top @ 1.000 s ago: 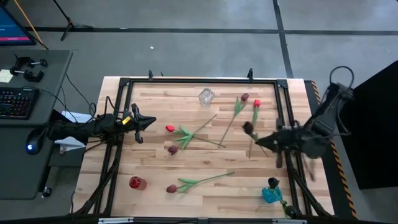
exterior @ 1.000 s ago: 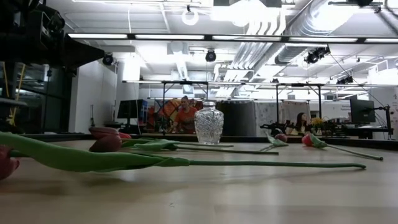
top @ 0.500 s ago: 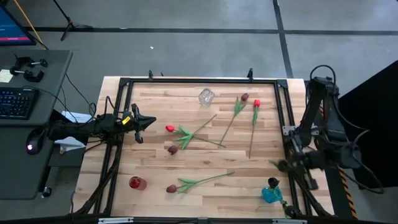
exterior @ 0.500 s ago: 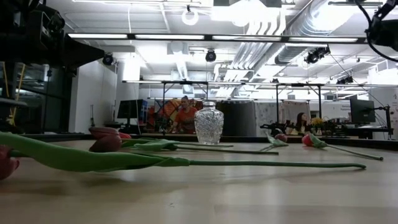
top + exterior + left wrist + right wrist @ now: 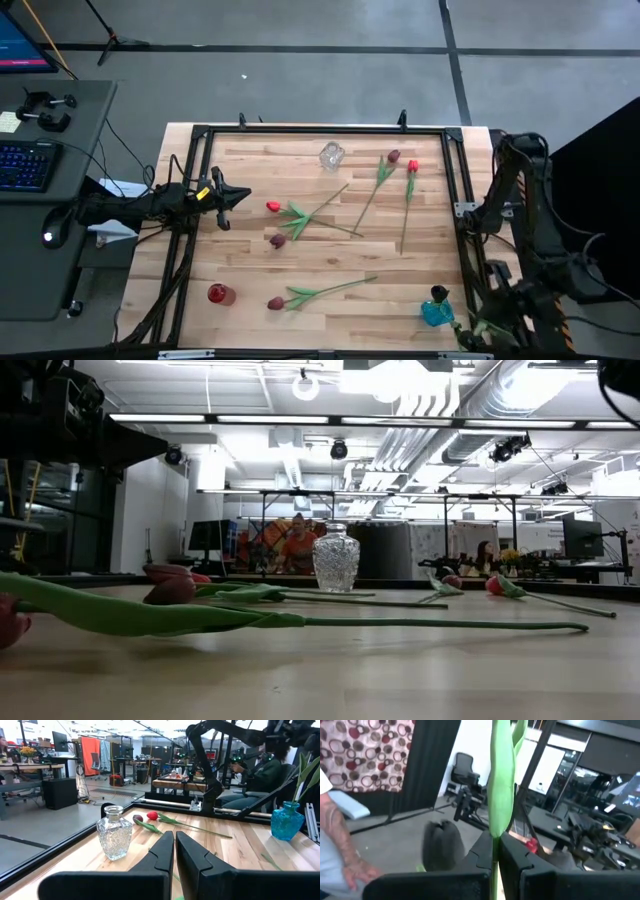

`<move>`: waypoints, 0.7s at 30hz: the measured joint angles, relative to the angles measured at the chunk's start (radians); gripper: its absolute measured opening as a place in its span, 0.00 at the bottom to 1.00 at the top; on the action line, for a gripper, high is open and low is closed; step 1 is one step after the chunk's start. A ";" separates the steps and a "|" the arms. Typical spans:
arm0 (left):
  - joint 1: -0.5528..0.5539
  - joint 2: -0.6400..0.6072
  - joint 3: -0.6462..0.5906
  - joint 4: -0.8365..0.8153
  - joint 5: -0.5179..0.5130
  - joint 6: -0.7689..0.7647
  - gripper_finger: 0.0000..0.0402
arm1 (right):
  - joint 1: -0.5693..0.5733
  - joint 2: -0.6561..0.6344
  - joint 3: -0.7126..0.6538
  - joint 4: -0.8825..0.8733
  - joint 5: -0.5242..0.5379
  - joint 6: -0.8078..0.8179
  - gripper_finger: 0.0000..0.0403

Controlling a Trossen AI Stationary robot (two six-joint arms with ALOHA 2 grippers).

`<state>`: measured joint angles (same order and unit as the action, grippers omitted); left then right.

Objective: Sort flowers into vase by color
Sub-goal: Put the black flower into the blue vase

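Green flower stem (image 5: 501,795) clamped between right tool (image 5: 496,851) fingers

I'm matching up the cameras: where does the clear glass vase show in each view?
High view: clear glass vase, near the table's far edge, about midway.
Low view: vase, picture's centre.
Left wrist view: vase, on the table beyond the left hand.
Right wrist view: not in it.
Landmark: bright red tulip head lying nearby.

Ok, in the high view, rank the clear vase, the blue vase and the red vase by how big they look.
1. blue vase
2. clear vase, close to the blue one, so this order is unsure
3. red vase
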<state>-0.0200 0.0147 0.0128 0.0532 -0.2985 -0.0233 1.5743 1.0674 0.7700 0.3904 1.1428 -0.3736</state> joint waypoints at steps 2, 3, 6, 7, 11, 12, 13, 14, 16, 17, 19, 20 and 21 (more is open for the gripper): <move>0.000 0.000 0.000 0.000 0.000 0.000 0.02 | 0.004 0.032 0.000 0.080 0.000 -0.033 0.00; 0.000 0.000 0.000 0.000 0.000 0.000 0.02 | 0.004 0.048 0.000 0.117 0.000 -0.051 0.00; 0.000 0.000 0.000 0.000 0.000 0.000 0.02 | 0.004 0.094 0.000 0.210 0.002 -0.074 0.00; 0.000 0.000 0.000 0.000 0.000 0.000 0.02 | 0.004 0.108 0.000 0.236 0.010 -0.077 0.00; 0.000 0.000 0.000 0.000 0.000 0.000 0.02 | 0.004 0.165 0.000 0.300 0.075 -0.079 0.00; 0.000 0.000 0.000 0.000 0.000 0.000 0.02 | 0.003 0.179 0.000 0.316 0.099 -0.076 0.00; 0.000 0.000 0.000 0.000 0.000 0.000 0.02 | 0.002 0.193 0.000 0.336 0.125 -0.075 0.00; 0.000 0.000 0.000 0.000 0.000 0.000 0.02 | 0.000 0.206 0.000 0.358 0.153 -0.075 0.00; 0.000 0.000 0.000 0.000 0.000 0.000 0.02 | -0.005 0.230 0.000 0.388 0.201 -0.073 0.00; 0.000 0.000 0.000 0.000 0.000 0.000 0.02 | -0.007 0.240 0.000 0.396 0.218 -0.070 0.00; 0.000 0.000 0.000 0.000 0.000 0.000 0.02 | -0.017 0.256 0.000 0.400 0.233 -0.052 0.00; 0.000 0.000 0.000 0.000 0.000 0.000 0.02 | -0.021 0.262 0.000 0.405 0.237 -0.047 0.00; 0.000 0.000 0.000 0.000 0.000 0.000 0.02 | -0.027 0.268 0.000 0.417 0.238 -0.043 0.00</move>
<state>-0.0202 0.0148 0.0128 0.0533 -0.2987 -0.0231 1.5473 1.3350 0.7700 0.8073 1.3808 -0.4162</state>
